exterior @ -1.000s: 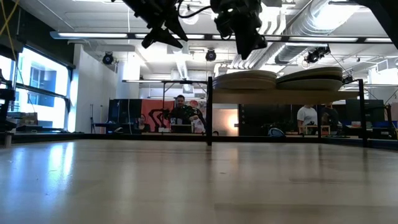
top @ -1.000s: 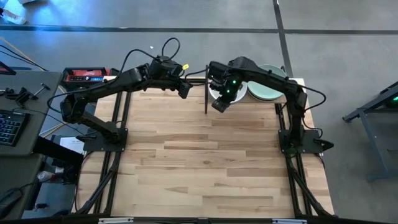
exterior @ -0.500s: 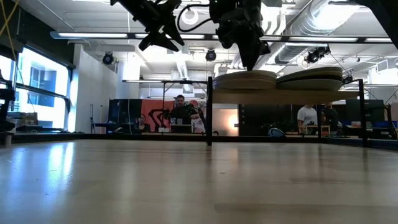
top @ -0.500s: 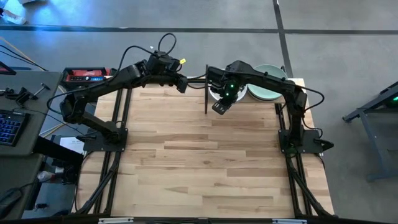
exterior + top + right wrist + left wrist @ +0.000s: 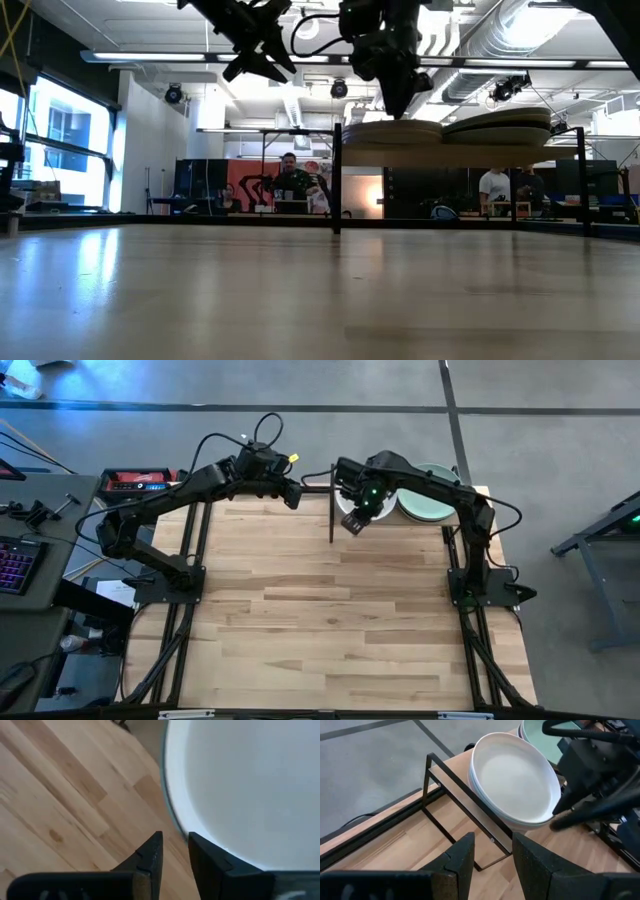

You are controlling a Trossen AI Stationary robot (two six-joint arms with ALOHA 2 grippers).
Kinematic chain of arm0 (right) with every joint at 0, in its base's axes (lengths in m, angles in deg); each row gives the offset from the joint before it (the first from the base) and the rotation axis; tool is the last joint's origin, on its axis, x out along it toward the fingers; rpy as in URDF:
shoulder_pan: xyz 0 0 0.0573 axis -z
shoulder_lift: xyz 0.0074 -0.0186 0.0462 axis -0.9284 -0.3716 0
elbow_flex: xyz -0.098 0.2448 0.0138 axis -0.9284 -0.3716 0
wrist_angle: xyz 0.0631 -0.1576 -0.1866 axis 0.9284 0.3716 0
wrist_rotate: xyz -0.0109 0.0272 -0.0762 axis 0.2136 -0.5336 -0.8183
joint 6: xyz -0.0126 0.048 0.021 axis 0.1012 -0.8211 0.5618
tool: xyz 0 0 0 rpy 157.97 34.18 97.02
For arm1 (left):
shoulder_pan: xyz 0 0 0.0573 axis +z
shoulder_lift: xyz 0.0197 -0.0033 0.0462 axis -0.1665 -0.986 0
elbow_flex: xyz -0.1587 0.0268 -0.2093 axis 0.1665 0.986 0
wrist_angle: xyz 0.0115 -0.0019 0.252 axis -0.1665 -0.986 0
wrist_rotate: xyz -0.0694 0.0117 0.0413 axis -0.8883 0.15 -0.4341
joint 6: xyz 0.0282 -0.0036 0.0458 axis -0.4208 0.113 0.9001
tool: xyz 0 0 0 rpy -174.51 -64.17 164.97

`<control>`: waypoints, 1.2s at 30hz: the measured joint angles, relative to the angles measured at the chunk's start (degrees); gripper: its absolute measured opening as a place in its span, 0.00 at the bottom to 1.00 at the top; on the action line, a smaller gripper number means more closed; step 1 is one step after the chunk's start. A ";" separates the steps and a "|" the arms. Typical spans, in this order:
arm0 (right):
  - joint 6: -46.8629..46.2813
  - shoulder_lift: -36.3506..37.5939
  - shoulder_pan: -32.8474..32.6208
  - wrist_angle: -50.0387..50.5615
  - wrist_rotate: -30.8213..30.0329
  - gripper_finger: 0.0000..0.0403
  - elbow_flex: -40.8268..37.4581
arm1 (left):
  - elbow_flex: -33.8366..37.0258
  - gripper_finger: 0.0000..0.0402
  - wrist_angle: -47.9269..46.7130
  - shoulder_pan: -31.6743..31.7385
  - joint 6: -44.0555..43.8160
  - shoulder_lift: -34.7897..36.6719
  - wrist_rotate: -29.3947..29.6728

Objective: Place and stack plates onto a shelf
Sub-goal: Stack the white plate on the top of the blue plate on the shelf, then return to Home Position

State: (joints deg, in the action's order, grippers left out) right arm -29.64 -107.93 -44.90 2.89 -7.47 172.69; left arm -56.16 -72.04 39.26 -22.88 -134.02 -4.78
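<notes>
We see the slatted wooden table (image 5: 330, 630) filling most of the high view, its broad near part bare. At its far edge stands the shelf (image 5: 451, 790), a light-wood board on thin black metal posts, raised above the table top. In the low view the shelf (image 5: 440, 153) carries two stacks of plates side by side.

The stack nearer the table's middle is topped by a pale white plate (image 5: 515, 777), lying flat on at least one more plate beneath it; from the left wrist view we can count no further. The second stack, towards the right arm's base, is topped by a mint green plate (image 5: 425, 506), partly hidden by that arm.

The right arm reaches from its base across the shelf. The right gripper (image 5: 352, 524) hangs just over the white plate's near rim, pointing down. In its wrist view the right gripper (image 5: 175, 849) shows two dark fingers with a narrow gap between them and nothing in it; we see the plate's rim straight below, not clamped.

The left arm stretches from the left side to the table's far edge. The left gripper (image 5: 293, 495) hovers in the air beside the shelf's left end, apart from the plates. The left gripper (image 5: 493, 857) has its fingers spread and holds nothing.
</notes>
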 joint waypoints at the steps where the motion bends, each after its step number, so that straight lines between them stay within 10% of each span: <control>1: 0.00 0.00 0.04 -0.27 -0.12 0.21 0.00 | 0.00 0.30 0.00 0.00 0.05 0.00 0.02; 27: 8.47 0.04 -3.48 0.31 1.44 0.21 20.83 | 0.00 0.30 -1.32 -1.22 10.63 5.11 -0.04; 36: 10.27 8.94 -5.46 -7.98 1.34 0.21 13.17 | 0.00 0.30 -5.57 -4.54 13.14 5.79 -1.57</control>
State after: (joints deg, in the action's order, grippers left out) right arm -19.38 -98.99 -50.36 -5.10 -6.14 185.87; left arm -56.16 -77.61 34.72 -9.74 -128.23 -6.35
